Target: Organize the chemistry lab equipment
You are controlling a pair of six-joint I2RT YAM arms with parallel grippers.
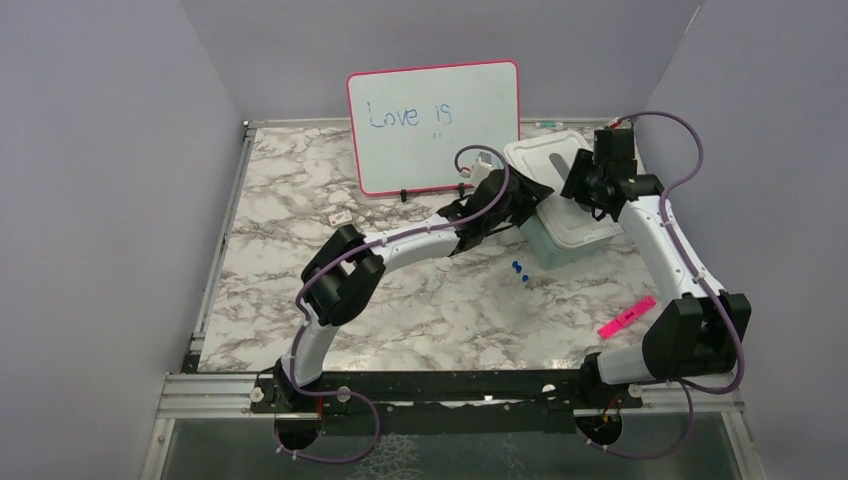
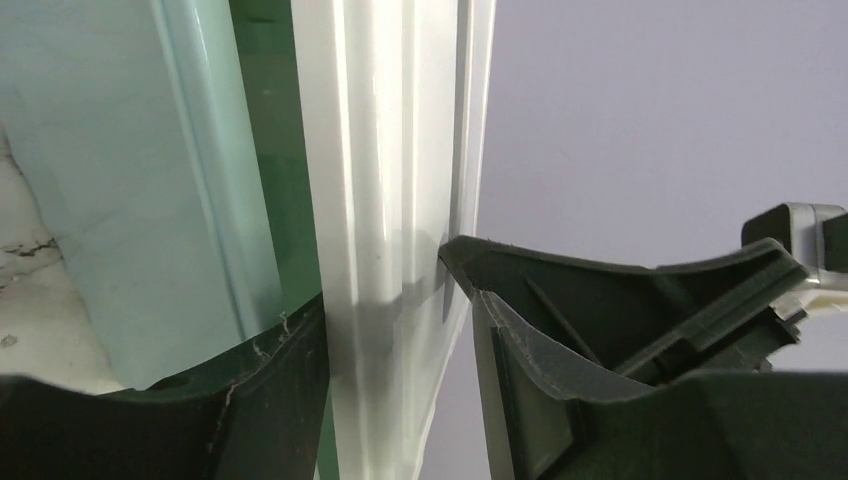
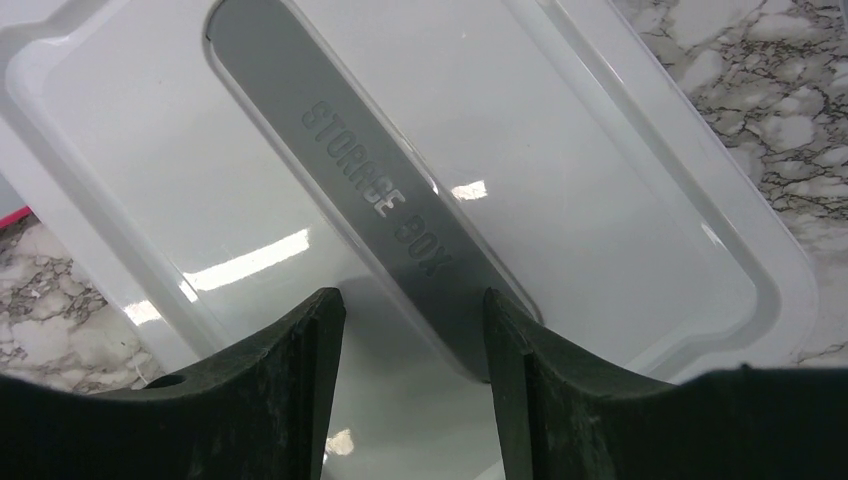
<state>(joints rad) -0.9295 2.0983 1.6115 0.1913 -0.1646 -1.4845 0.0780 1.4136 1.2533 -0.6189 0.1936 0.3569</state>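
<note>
I am looking down on one marble table with two robot arms. One storage box, pale green, sits at the right rear, closed by one white lid. A grey strip set into the lid reads "STORAGE BOX" in raised letters.

My left gripper has one finger on each side of the lid's left rim; I cannot tell whether it presses on it. My right gripper hovers over the grey strip, fingers spread and holding nothing.

The lab equipment is hidden from me; the lid covers the box's inside. Three small blue pieces, too small to identify, lie on the table just in front of the box.

One pink-framed whiteboard stands at the back, with "Love is" handwritten in blue. One pink marker lies near the right arm.
</note>
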